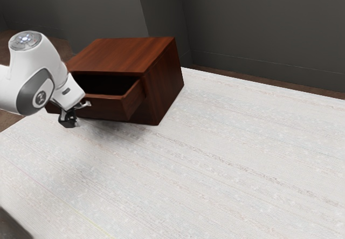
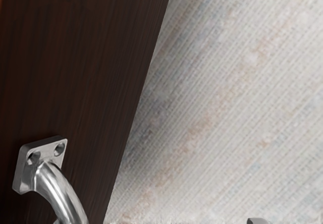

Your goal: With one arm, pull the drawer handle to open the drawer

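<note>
While drawer ajar — table, grey walls

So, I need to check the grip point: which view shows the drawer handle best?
The wrist view: the metal drawer handle and its screwed mounting plate sit close up against the dark drawer front. In the exterior view the gripper hides it at the open drawer.

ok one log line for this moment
red-brown wooden drawer: partly out | black two-finger gripper: at drawer front | curved silver metal handle: close under hand
</note>
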